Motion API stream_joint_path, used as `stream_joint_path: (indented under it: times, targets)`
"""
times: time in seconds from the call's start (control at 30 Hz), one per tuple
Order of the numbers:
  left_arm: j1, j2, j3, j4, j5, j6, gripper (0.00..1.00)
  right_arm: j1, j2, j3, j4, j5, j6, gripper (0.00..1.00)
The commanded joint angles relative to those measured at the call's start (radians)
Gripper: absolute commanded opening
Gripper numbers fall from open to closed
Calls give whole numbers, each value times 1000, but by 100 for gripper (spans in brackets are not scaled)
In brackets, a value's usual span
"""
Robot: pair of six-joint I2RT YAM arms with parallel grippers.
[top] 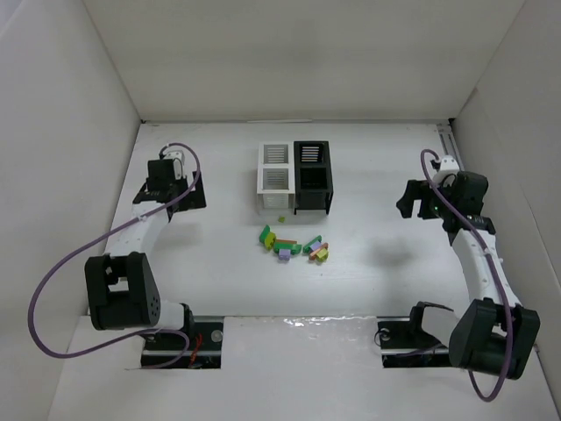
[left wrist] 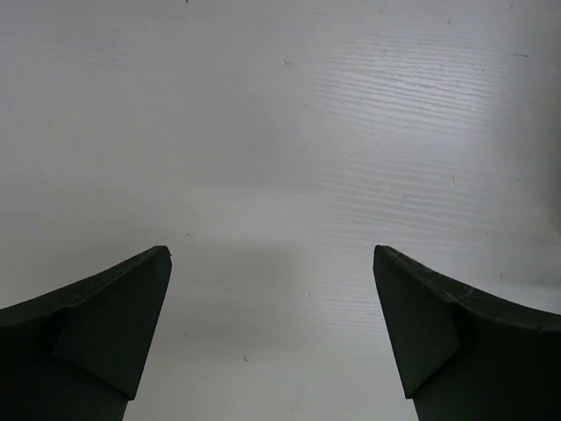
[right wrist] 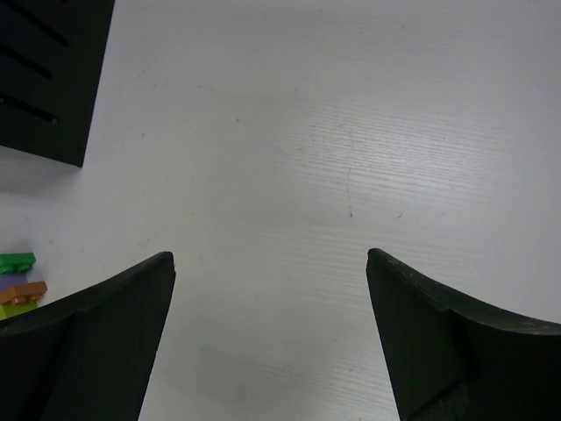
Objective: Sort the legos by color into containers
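The left gripper (left wrist: 270,261) hangs well left of the containers (top: 314,202), jaws spread wide and empty. The legos (top: 294,246) lie clustered on the table (top: 219,281) just in front of the containers. The right gripper (right wrist: 269,258), well right of the containers, is also spread and empty.

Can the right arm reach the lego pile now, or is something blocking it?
Probably yes. The right pincer is open, and only bare table lies between it and the legos. The bins stand beyond the pile, out of the path.
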Motion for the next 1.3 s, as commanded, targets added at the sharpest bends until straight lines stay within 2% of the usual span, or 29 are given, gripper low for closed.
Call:
stream_joint_path:
  times: [0.0, 0.03, 0.17, 0.23, 0.37, 0.4, 0.53, 0.6, 0.67, 0.7, 0.83, 0.87, 0.9, 0.97, 1.03, 1.13, 1.27]
  targets:
    - [1, -55, -25, 24, 2, -2, 100, -2, -37, -31, 57, -19, 14, 95]
    - [1, -66, -25, 24, 2, 12, 100, -2, -62, -31, 57, -33, -12, 95]
    - [1, -181, -78, 42, 158, 145, 100, 10, -103, -54, 47, -114, -108, 94]
    - [-34, -271, -105, 55, 205, 225, 100, 33, -118, -63, 16, -151, -170, 92]
    - [-68, -408, -181, 45, 295, 406, 100, 67, -158, -73, -96, -264, -387, 86]
    - [-68, -435, -213, 45, 307, 435, 100, 81, -171, -73, -131, -284, -485, 83]
    - [-68, -594, -284, 79, 334, 511, 100, 236, -162, -21, -288, -295, -537, 75]
    - [-68, -636, -312, 119, 294, 500, 100, 370, -162, -12, -262, -277, -482, 75]
    - [-77, -679, -344, 174, 221, 466, 100, 476, -206, -27, -140, -216, -322, 75]
    - [-77, -688, -344, 185, 196, 466, 100, 589, -220, -37, -106, -162, -278, 75]
    - [-77, -699, -353, 197, 88, 455, 100, 855, -231, -37, -4, 31, -54, 72]
    - [-77, -699, -353, 197, 67, 455, 100, 892, -231, -37, 26, 95, 104, 71]
    - [-77, -708, -353, 197, 32, 468, 100, 921, -231, -37, 68, 185, 179, 70]
    - [-77, -708, -353, 210, 21, 491, 100, 971, -200, -37, 79, 241, 375, 70]
    - [-77, -719, -353, 210, -7, 501, 100, 971, -178, -37, 79, 296, 475, 66]
    - [-77, -719, -353, 219, -7, 501, 100, 971, -146, -102, 45, 379, 575, 64]
    - [-77, -710, -372, 242, -7, 501, 100, 1011, -99, -123, 45, 478, 614, 64]
